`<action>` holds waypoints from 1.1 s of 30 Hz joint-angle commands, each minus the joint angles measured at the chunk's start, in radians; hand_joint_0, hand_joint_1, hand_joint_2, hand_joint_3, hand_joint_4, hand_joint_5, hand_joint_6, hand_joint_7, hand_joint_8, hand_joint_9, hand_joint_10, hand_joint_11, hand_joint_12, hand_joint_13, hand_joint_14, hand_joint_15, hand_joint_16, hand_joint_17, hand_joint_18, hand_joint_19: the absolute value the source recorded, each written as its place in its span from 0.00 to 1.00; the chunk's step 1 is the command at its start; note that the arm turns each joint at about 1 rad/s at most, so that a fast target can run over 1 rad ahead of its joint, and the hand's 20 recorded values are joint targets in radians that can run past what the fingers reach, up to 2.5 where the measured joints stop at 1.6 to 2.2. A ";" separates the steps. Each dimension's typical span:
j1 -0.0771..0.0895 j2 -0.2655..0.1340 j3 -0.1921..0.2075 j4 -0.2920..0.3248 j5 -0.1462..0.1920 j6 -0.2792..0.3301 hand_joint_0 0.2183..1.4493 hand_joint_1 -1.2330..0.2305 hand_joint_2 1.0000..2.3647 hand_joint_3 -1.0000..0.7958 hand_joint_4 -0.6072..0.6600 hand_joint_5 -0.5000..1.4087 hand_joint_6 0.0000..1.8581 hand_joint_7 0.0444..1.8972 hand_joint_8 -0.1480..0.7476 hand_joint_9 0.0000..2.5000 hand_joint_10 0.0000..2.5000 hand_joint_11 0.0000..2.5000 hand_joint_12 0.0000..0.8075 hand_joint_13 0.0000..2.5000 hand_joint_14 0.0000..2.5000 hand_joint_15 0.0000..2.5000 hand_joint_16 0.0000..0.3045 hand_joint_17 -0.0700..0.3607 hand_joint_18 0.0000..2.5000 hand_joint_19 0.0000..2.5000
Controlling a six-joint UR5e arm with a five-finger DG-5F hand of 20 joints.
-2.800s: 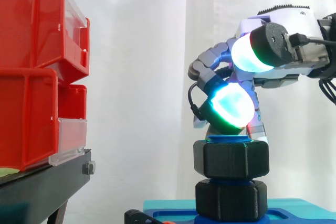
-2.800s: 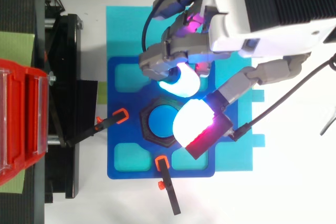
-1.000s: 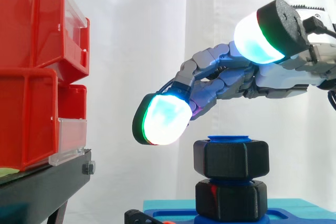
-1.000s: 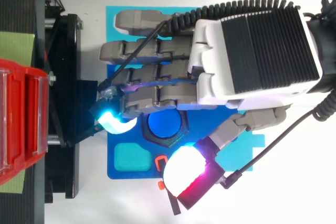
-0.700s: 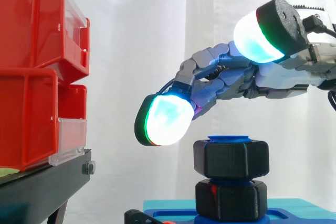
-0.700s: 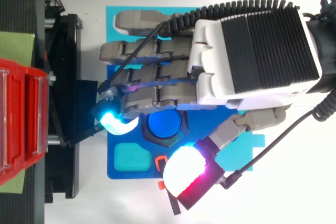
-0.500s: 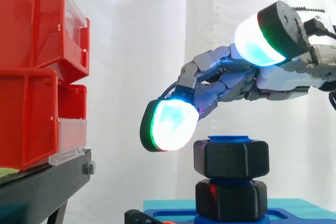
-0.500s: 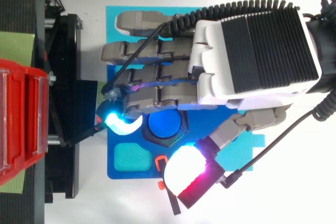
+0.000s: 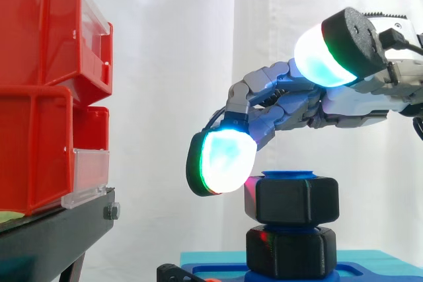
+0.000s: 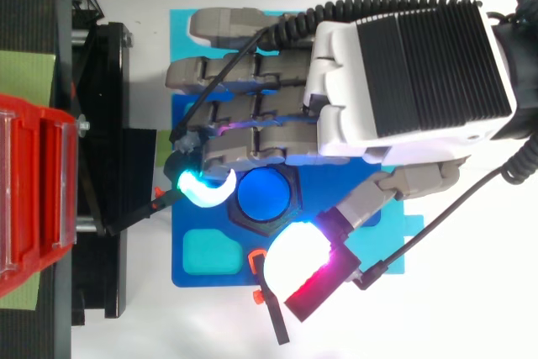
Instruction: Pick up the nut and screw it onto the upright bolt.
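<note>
The hand (image 10: pixel 403 73) reaches out flat above the nut (image 9: pixel 291 199), fingers loosely extended and holding nothing. One glowing fingertip (image 9: pixel 225 162) hangs just beside the nut's left edge. The nut sits threaded on the upright bolt (image 10: pixel 265 193), near its blue top.

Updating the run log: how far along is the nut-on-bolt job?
Done: the nut sits on the upright bolt, whose blue tip shows just above it.
In hand: the hand hovers open over it, one glowing pad beside the nut's flank, gripping nothing.
Left: possibly more turns. The nut sits close above the black hex base, and its tightness is not visible.
</note>
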 commanded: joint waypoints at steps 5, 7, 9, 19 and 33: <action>-0.002 0.000 0.000 0.000 -0.001 0.000 0.21 0.77 0.00 0.28 0.65 0.21 0.27 0.46 0.48 0.23 0.00 0.00 0.39 0.13 0.00 0.00 0.11 0.34 0.00 0.00; -0.002 0.000 0.000 0.000 -0.001 0.000 0.22 0.76 0.00 0.28 0.65 0.21 0.27 0.46 0.48 0.23 0.00 0.00 0.37 0.13 0.00 0.00 0.10 0.32 0.00 0.00; -0.002 0.000 0.000 0.000 -0.001 0.000 0.22 0.75 0.00 0.28 0.66 0.21 0.27 0.47 0.49 0.23 0.00 0.00 0.35 0.14 0.00 0.00 0.09 0.30 0.00 0.00; -0.007 0.000 0.000 0.000 -0.004 0.000 0.22 0.73 0.00 0.28 0.68 0.22 0.27 0.53 0.50 0.25 0.00 0.00 0.33 0.15 0.00 0.00 0.08 0.29 0.01 0.00; -0.033 0.000 0.002 0.000 -0.028 0.000 0.22 0.73 0.00 0.28 0.66 0.23 0.27 0.65 0.50 0.26 0.00 0.00 0.32 0.16 0.00 0.00 0.08 0.29 0.02 0.00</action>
